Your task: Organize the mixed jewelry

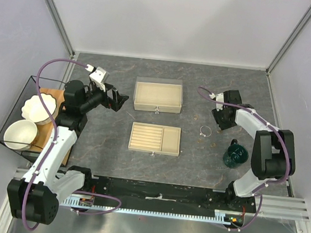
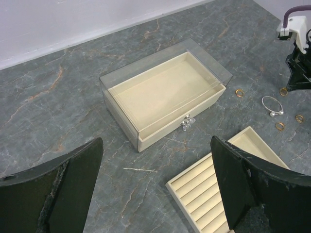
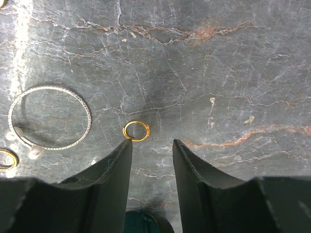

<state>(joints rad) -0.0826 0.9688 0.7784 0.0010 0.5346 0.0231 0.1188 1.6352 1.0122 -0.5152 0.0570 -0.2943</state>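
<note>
Veined grey stone-look table (image 3: 218,73), shiny gold ring (image 3: 136,122), glittering silver wire hoop (image 3: 48,87), matt beige tray (image 1: 170,139)

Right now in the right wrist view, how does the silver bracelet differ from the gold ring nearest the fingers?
Colour: the silver bracelet is silver-white, the gold ring yellow. Size: the bracelet is far wider than the ring. Form: the bracelet is an open hoop ending in two pale beads; the ring looks closed. Both lie flat on the table, apart.
</note>
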